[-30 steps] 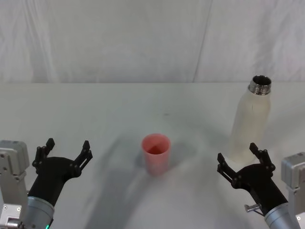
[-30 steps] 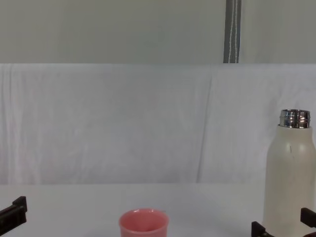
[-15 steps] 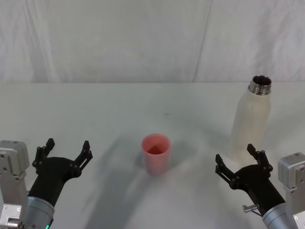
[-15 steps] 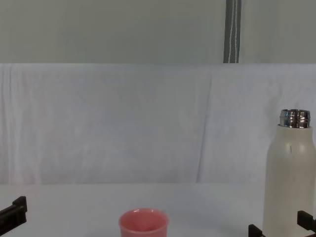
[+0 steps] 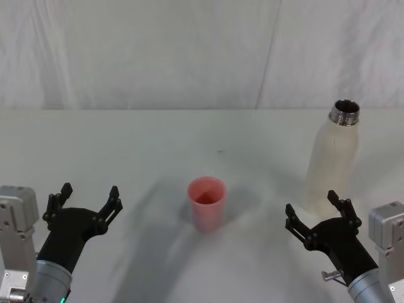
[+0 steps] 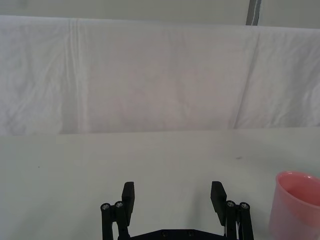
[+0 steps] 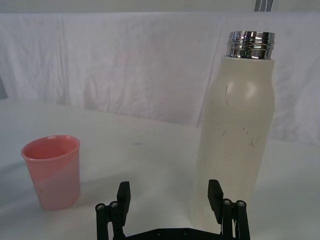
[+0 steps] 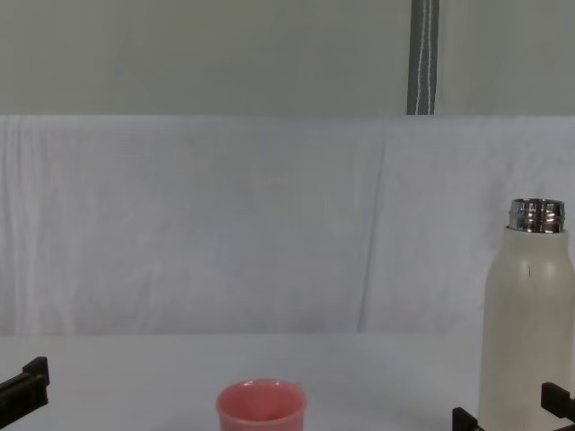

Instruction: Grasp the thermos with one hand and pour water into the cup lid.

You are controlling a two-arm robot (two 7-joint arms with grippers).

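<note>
The counter (image 5: 126,145) carries the thermos (image 5: 332,158) upright at far right, neck uncapped. The right gripper (image 5: 317,218) sits just near of its base, jaws spread and released. The left gripper (image 5: 85,200) waits near left, jaws likewise spread. The cup lid (image 5: 206,203) stands centre, upright.

The head view looks forward and down across the white table (image 5: 126,145), taking in the thermos (image 5: 332,163), the cup lid (image 5: 206,202) and both grippers. The chest view sits lower, level with the tabletop, facing the draped backdrop (image 8: 225,224) and sharing the same thermos and cup lid from the side. Each wrist view looks out low over its own fingers; the right one is near the thermos and also catches the cup lid.
</note>
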